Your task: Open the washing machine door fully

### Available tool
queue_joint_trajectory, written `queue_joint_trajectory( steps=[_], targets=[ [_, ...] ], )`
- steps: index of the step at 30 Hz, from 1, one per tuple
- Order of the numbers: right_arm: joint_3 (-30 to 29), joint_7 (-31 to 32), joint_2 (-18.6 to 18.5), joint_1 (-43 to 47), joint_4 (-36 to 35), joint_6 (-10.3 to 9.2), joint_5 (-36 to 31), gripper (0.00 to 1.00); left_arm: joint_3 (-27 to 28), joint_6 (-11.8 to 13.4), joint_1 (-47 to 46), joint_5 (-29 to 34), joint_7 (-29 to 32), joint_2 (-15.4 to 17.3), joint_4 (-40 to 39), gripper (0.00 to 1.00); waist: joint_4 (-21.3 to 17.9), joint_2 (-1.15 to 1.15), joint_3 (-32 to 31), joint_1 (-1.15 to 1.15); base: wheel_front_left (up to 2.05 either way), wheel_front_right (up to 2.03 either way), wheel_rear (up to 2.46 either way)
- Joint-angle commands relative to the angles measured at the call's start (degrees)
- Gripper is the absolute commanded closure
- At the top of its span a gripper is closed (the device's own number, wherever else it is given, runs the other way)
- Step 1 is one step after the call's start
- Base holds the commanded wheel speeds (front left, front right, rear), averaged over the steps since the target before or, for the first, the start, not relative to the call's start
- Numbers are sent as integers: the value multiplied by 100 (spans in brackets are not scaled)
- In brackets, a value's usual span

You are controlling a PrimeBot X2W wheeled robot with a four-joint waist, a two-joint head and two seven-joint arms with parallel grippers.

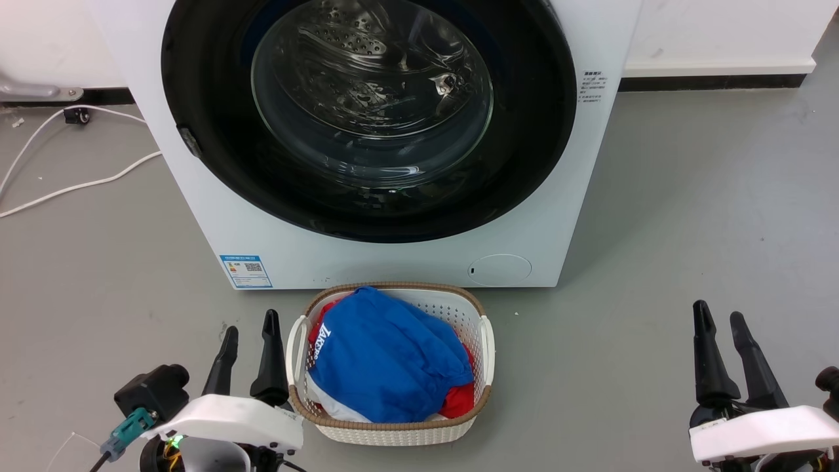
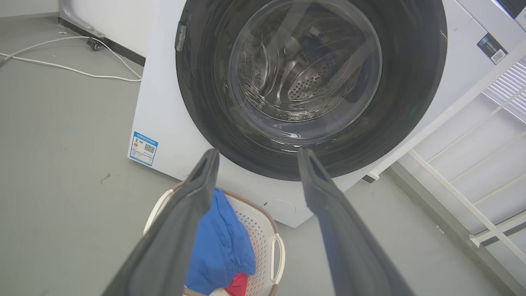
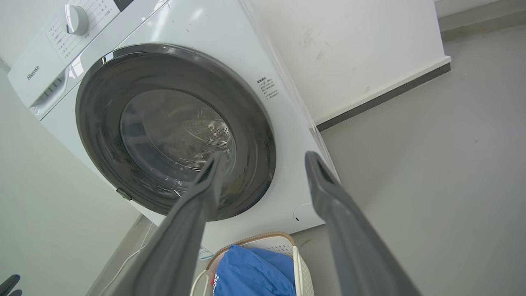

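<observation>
Head view: the washing machine door [image 1: 370, 111] lies shut, flush in the front of the washing machine [image 1: 393, 262]; opening appears not yet begun, so the whole swing remains. Just before the machine stands a white laundry basket [image 1: 393, 287] holding a blue garment [image 1: 387, 360] over red cloth [image 1: 459, 400]. The left gripper [image 1: 250, 324] and right gripper [image 1: 718, 311], fingers spread and empty, hang well before the machine, apart from its door.
</observation>
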Motion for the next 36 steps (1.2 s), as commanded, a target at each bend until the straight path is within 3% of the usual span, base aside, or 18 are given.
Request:
queue_joint_trajectory(
  steps=[1,36],
  targets=[
    [16,-64,-3,-7,-110,11,-180,0,-30,17,-2,204,-75,32,-93,0,0,0,1,0,0,0,0],
    [90,-540,10,317,-483,13,-1874,0,-177,18,208,2162,-563,-97,-61,0,9,0,29,0,0,0,0]
  ],
)
